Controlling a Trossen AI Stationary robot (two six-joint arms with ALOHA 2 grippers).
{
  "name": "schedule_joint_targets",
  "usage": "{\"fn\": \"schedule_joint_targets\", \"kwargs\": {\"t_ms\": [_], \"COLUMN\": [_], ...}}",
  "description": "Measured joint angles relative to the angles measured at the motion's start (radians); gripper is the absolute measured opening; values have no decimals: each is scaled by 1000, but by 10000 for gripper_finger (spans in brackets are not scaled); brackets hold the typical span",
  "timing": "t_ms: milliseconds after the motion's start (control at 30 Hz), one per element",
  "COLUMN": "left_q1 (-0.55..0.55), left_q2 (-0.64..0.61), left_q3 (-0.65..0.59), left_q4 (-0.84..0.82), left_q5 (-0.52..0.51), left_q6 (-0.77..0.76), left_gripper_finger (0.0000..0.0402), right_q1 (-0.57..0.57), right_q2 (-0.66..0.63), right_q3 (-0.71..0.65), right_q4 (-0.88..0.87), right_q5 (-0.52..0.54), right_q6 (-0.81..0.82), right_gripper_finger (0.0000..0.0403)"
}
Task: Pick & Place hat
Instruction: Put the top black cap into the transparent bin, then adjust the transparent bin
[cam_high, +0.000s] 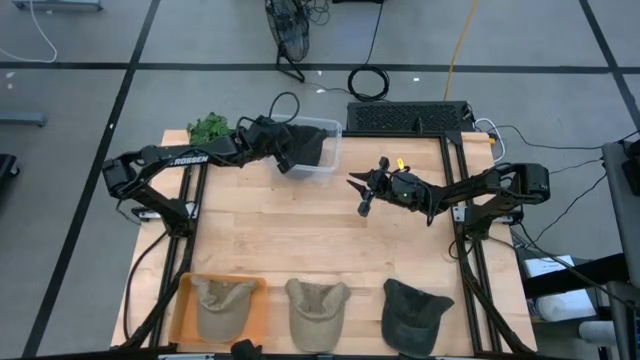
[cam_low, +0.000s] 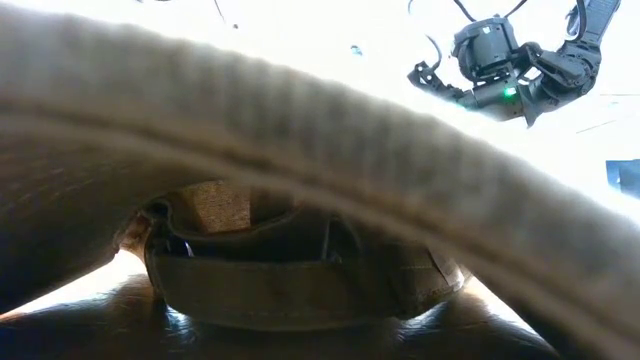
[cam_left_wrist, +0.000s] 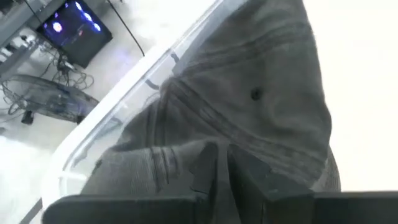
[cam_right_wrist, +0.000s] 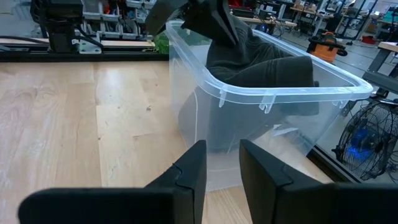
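Note:
A dark grey hat (cam_high: 303, 147) hangs partly inside a clear plastic bin (cam_high: 330, 128) at the table's far side, with my left gripper (cam_high: 284, 152) shut on it. The right wrist view shows the hat (cam_right_wrist: 261, 68) bulging above the bin's rim (cam_right_wrist: 273, 93), with my left gripper (cam_right_wrist: 208, 18) over it. My right gripper (cam_high: 364, 192) hovers open above the middle of the table, right of the bin and pointing at it, with nothing between its fingers (cam_right_wrist: 198, 169). My left gripper pinches a bunched fold of the hat's cloth (cam_left_wrist: 202, 152) between its two fingers (cam_left_wrist: 249, 177). The fingers come slanting down from the table's left side. The hat (cam_left_wrist: 249, 93) hangs below them, its lower part inside the bin (cam_left_wrist: 118, 115).
Along the near edge lie a tan hat on an orange tray (cam_high: 222, 305), a second tan hat (cam_high: 316, 310) and a dark hat (cam_high: 413, 312). A green leafy thing (cam_high: 210, 127) sits at the far left corner. A tan hat's brim (cam_low: 300, 130) fills the low view.

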Motion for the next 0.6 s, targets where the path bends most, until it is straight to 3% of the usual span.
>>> {"fn": "schedule_joint_targets", "kwargs": {"t_ms": [300, 600], "left_q1": [-28, -149], "left_q2": [-72, -331], "left_q3": [0, 0], "left_q4": [-12, -45], "left_q5": [0, 2], "left_q6": [0, -13], "left_gripper_finger": [49, 49], "right_q1": [0, 0], "right_q2": [0, 0], "right_q3": [0, 0], "right_q4": [0, -7], "right_q5": [0, 0], "right_q6": [-2, -1], "right_gripper_finger": [73, 73]}}
